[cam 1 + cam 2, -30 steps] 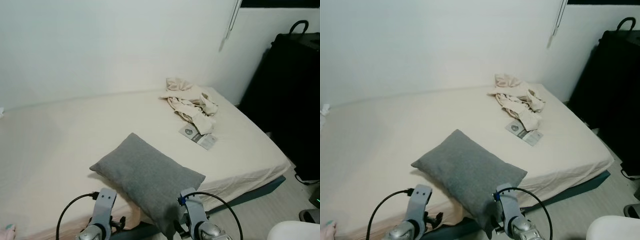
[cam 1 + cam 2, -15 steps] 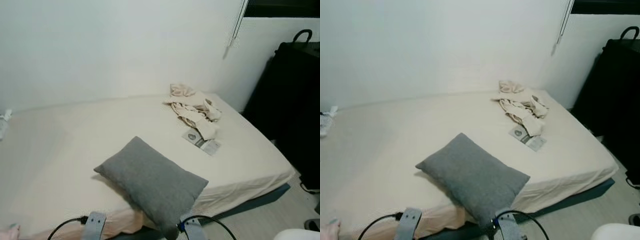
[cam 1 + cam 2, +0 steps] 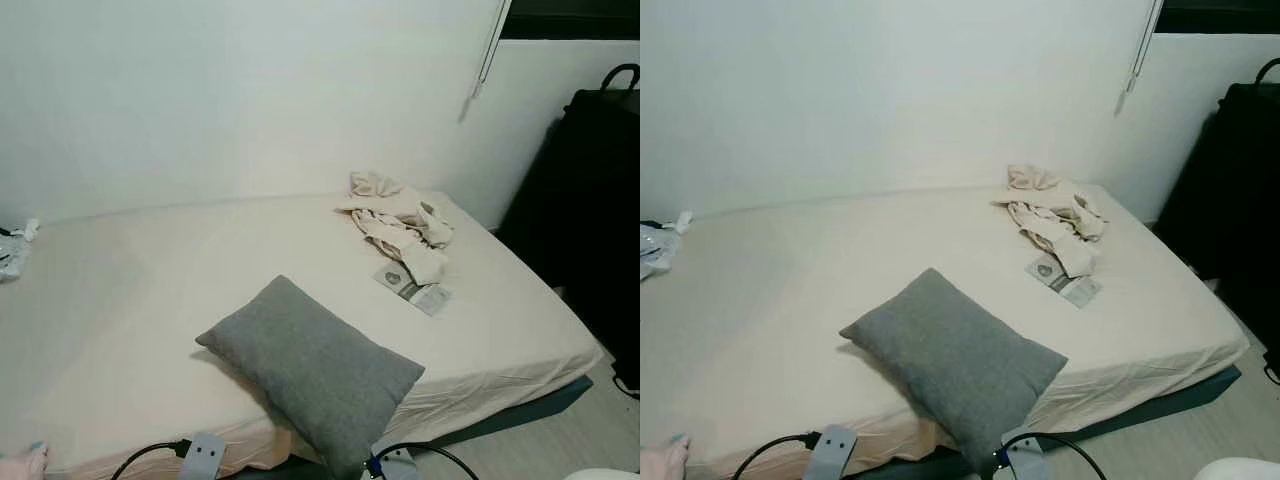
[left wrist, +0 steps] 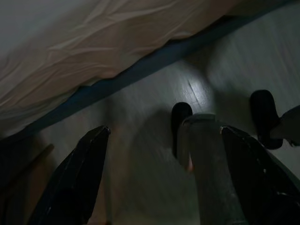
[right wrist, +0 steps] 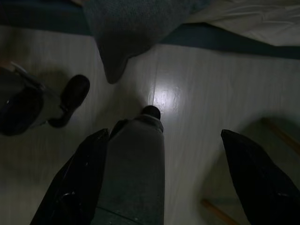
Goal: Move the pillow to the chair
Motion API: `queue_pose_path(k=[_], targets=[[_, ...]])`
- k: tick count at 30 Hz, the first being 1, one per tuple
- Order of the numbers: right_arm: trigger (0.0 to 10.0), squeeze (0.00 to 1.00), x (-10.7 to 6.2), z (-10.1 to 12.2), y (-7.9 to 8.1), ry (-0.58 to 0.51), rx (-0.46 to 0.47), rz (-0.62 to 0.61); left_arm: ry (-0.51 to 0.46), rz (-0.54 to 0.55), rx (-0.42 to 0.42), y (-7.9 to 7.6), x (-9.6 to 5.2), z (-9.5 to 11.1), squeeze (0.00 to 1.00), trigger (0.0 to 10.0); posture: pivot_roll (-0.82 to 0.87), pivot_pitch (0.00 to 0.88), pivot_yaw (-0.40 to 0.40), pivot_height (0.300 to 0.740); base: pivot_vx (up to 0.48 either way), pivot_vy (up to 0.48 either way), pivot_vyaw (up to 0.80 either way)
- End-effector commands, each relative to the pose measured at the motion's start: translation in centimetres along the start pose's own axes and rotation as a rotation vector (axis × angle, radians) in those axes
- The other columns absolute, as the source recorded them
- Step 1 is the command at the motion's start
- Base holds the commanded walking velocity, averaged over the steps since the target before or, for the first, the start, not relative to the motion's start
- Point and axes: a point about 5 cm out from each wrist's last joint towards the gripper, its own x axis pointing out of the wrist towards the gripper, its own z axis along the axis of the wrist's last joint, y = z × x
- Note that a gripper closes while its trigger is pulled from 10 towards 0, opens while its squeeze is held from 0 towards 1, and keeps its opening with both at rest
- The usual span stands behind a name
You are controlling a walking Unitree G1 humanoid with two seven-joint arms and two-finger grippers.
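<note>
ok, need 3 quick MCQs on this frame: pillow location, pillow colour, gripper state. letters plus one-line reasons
1. Where is the pillow?
A. near edge of the bed, one corner overhanging
B. against the wall
C. on the floor

2. Pillow colour?
A. white
B. grey
C. blue

3. State of the left gripper and right gripper?
A. both shut on the pillow
B. one holds the pillow
C. both open, holding nothing

Key: 1 A, its corner hangs past the mattress edge; 2 B, grey fabric on the cream sheet; 3 C, wrist views show fingers spread over bare floor.
</note>
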Motion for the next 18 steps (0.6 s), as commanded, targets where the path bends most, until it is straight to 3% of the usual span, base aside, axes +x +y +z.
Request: queue_pose_path(k=[1, 3, 4, 5, 6, 8, 11, 12, 14, 15, 18], targets=[[10.0, 0.00, 0.0, 0.4, 0.3, -0.035, 0.013, 0.004, -0.028, 0.003, -0.034, -0.1, 0.1, 0.6, 0.00, 10.0, 0.03, 0.000, -0.075, 0.740, 0.000, 0.000, 0.00], [10.0, 0.00, -0.1, 3.0, -0.8, -0.195, 0.090, -0.032, -0.210, 0.030, -0.081, 0.8, 0.2, 4.0, 0.00, 10.0, 0.05, 0.000, -0.115, 0.740, 0.000, 0.000, 0.00], [10.0, 0.00, -0.3, 5.2, -1.6, -0.303, 0.127, -0.033, -0.306, 0.056, -0.112, 1.5, 0.1, 6.1, 0.00, 10.0, 0.08, 0.043, -0.129, 0.740, 0.000, 0.000, 0.00], [10.0, 0.00, -0.3, 5.2, -1.6, -0.303, 0.127, -0.033, -0.306, 0.056, -0.112, 1.5, 0.1, 6.1, 0.00, 10.0, 0.08, 0.043, -0.129, 0.740, 0.000, 0.000, 0.00], [10.0, 0.00, -0.8, 8.5, -2.2, -0.448, 0.127, -0.019, -0.447, 0.084, -0.193, 2.8, -0.5, 9.0, 0.00, 10.0, 0.04, 0.030, -0.111, 0.740, 0.000, 0.000, 0.00], [10.0, 0.00, -1.4, 10.8, -2.6, -0.547, 0.131, -0.021, -0.517, 0.085, -0.214, 3.5, -1.1, 10.5, 0.00, 10.0, 0.02, 0.026, -0.099, 0.740, 0.000, 0.000, 0.00], [10.0, 0.00, -2.0, 12.8, -3.5, -0.615, 0.164, -0.059, -0.566, 0.108, -0.178, 3.8, -1.5, 11.9, 0.00, 10.0, 0.02, 0.058, -0.073, 0.740, 0.000, 0.000, 0.00], [10.0, 0.00, -2.2, 14.0, -4.2, -0.622, 0.149, -0.107, -0.602, 0.161, -0.186, 4.2, -1.7, 13.5, 0.00, 10.0, 0.01, 0.038, -0.049, 0.740, 0.000, 0.000, 0.00], [10.0, 0.00, -2.1, 14.3, -4.4, -0.611, 0.134, -0.124, -0.607, 0.179, -0.213, 4.3, -1.6, 14.1, 0.00, 10.0, 0.00, 0.048, -0.046, 0.740, 0.000, 0.000, 0.00], [10.0, 0.00, -1.9, 14.1, -4.6, -0.555, 0.026, -0.188, -0.628, 0.208, -0.321, 4.4, -1.8, 15.1, 0.00, 10.0, 0.00, 0.050, -0.068, 0.740, 0.000, 0.000, 0.00], [10.0, 0.00, -2.4, 15.8, -4.3, -0.617, 0.071, -0.153, -0.686, 0.160, -0.291, 4.2, -2.4, 17.1, 0.00, 10.0, 0.00, 0.075, -0.050, 0.740, 0.000, 0.000, 0.00]])
